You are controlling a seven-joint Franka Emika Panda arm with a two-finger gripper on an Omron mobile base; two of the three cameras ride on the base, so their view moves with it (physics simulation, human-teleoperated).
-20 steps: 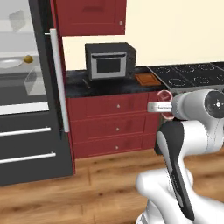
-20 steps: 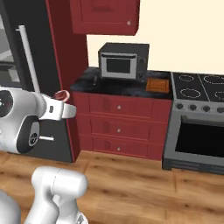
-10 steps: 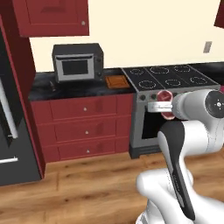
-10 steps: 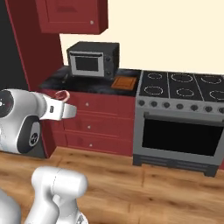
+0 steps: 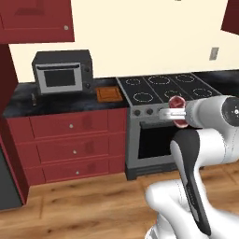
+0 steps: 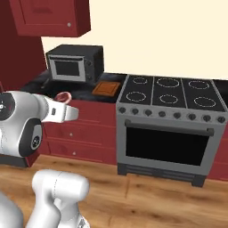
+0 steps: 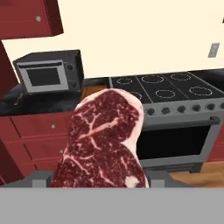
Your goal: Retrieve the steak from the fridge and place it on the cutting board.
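The steak (image 7: 105,140), dark red with pale marbling, stands upright in my gripper (image 7: 98,179), which is shut on it. From the base views the steak (image 5: 177,102) (image 6: 62,96) is held in the air in front of the stove, well short of the counter. The cutting board (image 5: 109,94) (image 6: 106,87) is a small brown wooden board lying on the dark counter between the toaster oven and the stove. In the hand view the steak hides part of the cutting board (image 7: 89,91). A dark grey sliver of the fridge (image 5: 7,182) shows at the far left.
A black toaster oven (image 5: 62,71) (image 6: 75,63) sits on the counter left of the board. The stove (image 5: 163,86) (image 6: 169,91), with its black cooktop and oven door, stands to the right. Red drawers (image 5: 70,140) run below the counter and red cabinets (image 6: 49,18) hang above.
The whole picture has shifted as the base drove right. The fridge has slid off to the left, and the stove and board are now ahead. The steak stays gripped.
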